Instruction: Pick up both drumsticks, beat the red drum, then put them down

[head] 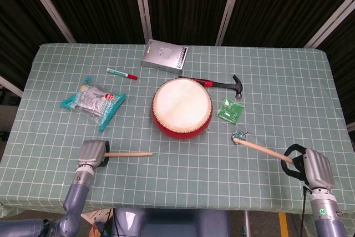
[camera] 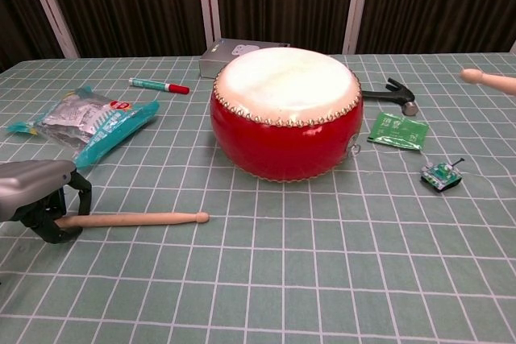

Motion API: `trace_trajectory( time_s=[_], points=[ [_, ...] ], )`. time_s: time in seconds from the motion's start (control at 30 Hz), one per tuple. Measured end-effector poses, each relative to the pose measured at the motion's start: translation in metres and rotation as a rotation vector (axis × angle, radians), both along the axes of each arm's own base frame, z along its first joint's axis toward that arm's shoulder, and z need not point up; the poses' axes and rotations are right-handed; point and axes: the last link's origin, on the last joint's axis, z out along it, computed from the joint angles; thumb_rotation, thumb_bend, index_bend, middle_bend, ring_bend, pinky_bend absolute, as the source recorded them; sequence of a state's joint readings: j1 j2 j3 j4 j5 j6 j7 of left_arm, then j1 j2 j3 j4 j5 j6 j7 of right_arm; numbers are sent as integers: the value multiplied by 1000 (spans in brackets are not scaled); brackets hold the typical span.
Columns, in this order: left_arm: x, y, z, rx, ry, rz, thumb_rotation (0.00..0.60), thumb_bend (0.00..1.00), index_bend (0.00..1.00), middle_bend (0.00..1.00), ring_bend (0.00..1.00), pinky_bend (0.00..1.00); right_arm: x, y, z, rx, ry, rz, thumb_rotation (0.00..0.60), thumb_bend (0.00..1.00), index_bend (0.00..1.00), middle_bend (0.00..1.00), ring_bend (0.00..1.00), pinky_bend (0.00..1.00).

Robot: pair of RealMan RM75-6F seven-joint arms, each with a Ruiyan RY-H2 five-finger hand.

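The red drum with its pale skin stands mid-table, also large in the chest view as the drum. One wooden drumstick lies flat in front of it, tip pointing right. My left hand is at its butt end, and in the chest view its dark fingers are apart, straddling the stick without closing on it. My right hand grips the butt of the second drumstick, which is held off the table. Only that stick's tip shows in the chest view.
A hammer, a green packet and a small circuit board lie right of the drum. A snack bag and a marker lie to its left. A grey box sits behind it.
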State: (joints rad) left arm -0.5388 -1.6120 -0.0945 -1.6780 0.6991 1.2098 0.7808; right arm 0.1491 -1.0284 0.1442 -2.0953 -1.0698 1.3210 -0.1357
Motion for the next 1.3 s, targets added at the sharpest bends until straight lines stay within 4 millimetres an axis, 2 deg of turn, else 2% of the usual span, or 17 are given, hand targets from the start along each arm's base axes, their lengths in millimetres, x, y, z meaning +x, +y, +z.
trace_trajectory(
  time_s=[0.27, 0.47, 0.7, 0.8, 1.0, 1.3],
  points=[
    [7, 2, 21, 58, -49, -61, 600, 598, 773, 1000, 1000, 1000, -1, 1, -2, 4, 5, -2, 600, 503, 916, 1000, 1000, 1000],
    [15, 3, 59, 155, -142, -153, 600, 598, 780, 1000, 1000, 1000, -1, 2, -4, 11, 18, 3, 600, 503, 916, 1000, 1000, 1000],
    [17, 0, 113, 256, -261, -217, 600, 596, 785, 1000, 1000, 1000, 0, 0, -8, 15, 37, 4, 600, 503, 916, 1000, 1000, 1000],
    [18, 2, 129, 293, -308, -229, 600, 596, 786, 1000, 1000, 1000, 0, -4, -8, 10, 41, 1, 600, 503, 916, 1000, 1000, 1000],
    [28, 22, 150, 356, -385, -252, 600, 595, 790, 1000, 1000, 1000, 7, -21, -9, 6, 70, 7, 600, 503, 916, 1000, 1000, 1000],
    [40, 57, 161, 363, -395, -231, 600, 593, 790, 1000, 1000, 1000, 36, -64, -7, -9, 115, 41, 600, 502, 916, 1000, 1000, 1000]
  ],
)
